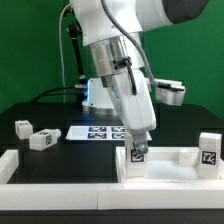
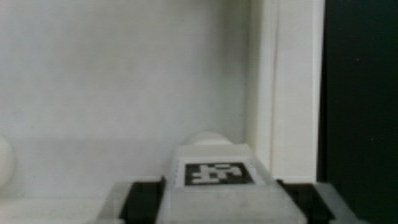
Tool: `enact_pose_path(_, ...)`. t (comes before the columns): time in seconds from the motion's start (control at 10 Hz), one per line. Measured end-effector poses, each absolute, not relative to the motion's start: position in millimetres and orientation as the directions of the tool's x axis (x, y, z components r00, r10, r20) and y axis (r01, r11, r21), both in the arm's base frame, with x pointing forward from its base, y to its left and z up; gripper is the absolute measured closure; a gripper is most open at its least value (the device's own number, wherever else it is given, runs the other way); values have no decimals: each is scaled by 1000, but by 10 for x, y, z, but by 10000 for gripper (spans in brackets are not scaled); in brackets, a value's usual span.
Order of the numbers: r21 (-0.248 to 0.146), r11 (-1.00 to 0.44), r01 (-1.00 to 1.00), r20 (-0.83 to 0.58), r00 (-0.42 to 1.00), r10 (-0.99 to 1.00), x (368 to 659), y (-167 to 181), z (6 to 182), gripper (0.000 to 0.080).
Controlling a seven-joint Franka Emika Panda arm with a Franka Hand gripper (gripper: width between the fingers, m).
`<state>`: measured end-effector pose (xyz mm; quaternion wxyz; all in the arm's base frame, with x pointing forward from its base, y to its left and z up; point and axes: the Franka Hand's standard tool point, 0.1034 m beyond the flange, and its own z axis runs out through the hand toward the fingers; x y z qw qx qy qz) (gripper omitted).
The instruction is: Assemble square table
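Exterior view: the claw is clenched on a short, blocky white leg, held upright over the square top. The top is a smooth, rimmed plastic slab at the near edge of the matte black worktop. Two loose legs lie at the exterior view's left. A green wall stands behind.

Wrist view: the tagged leg sits between dark fingers, over the square top's pale face.
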<state>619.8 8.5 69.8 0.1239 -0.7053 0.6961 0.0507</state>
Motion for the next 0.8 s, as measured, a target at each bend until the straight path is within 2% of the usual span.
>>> enact_pose_path(0.1,-110,-26,-994,-240,52,-969,6197,83,697,264)
enact_pose_path(0.2,-130,-100,-987,-223,127,-967,6200,78,692,264)
enact_pose_path(0.3,-198,-342,-919,-122,369,-921,6237,65,680,170)
enact_pose_path(0.4,-203,-537,-818,-72,560,-825,6221,96,669,155)
enact_pose_path(0.5,-193,-656,-730,-45,674,-737,6209,109,671,155)
enact_pose_path(0.6,-195,-669,-717,-38,687,-726,6211,85,666,155)
enact_pose_path(0.8,-185,-811,-555,8,824,-566,6208,71,667,151)
